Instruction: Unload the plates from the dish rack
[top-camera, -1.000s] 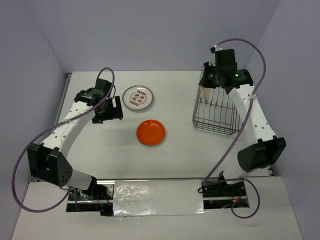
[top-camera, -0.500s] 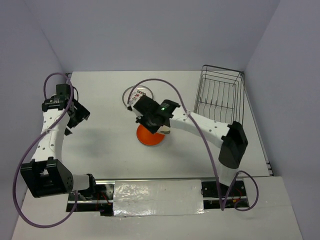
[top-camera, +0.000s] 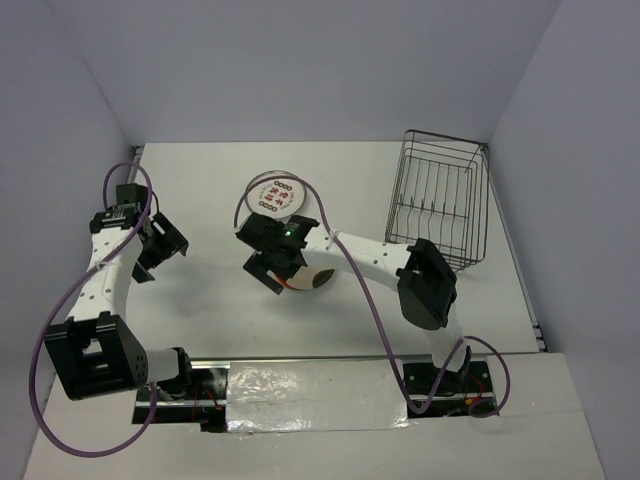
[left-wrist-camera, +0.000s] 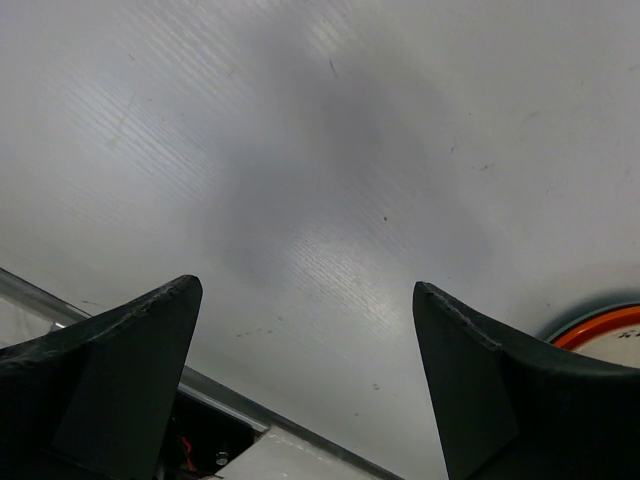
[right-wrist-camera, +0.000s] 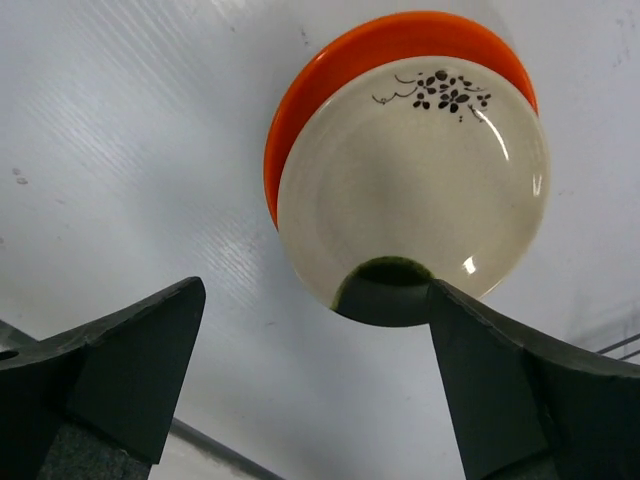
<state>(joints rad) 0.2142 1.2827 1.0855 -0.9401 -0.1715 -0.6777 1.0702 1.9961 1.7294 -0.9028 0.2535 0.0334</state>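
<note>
In the top view the black wire dish rack (top-camera: 437, 200) stands at the upper right of the white bench (top-camera: 200, 320). No plate can be made out between its upright wires, so it looks emptied, though the thin wires could hide a slim edge.

Three plates lie out on the bench. The small round white plate with red marks (top-camera: 277, 195) sits flat at the upper centre, well apart from the rack. Just below it, at the middle of the frame, is the round orange plate (right-wrist-camera: 300, 110). The round cream plate with a dark flower sprig (right-wrist-camera: 415, 190) is stacked on top of it, shifted a little so that an orange crescent shows along the upper left in the right wrist view.

The right hand (right-wrist-camera: 315, 288) hovers over that stack with its fingers spread wide. Nothing is between them, and the cream plate rests free on the orange one. The left hand (left-wrist-camera: 308, 288) hangs at the left of the bench, also wide open and empty, over bare surface.

Judging by this, the unloading is at or very near its end. What seems left is for the right arm to pull clear and for the rack to be checked for any remaining plate.
</note>
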